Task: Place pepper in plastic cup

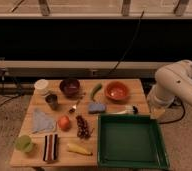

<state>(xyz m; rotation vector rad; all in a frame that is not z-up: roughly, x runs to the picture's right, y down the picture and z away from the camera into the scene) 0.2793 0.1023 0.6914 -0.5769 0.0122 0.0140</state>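
- Camera view, sole one: pepper [96,91] just beyond green tray's [131,118] far-left corner, lying loose between dark bowl [70,86] and orange bowl [117,91].
- Plastic cup [24,144] well left of tray, upright at near-left table [141,98] corner, well apart from pepper.
- Gripper [156,111] just past tray's far-right corner, off table edge; apart or together, cannot tell.
- Step in hand, judged: reach for pepper. Come down from above, grip across slim middle, lift clear of blue sponge [96,107], cross over to cup, release low.
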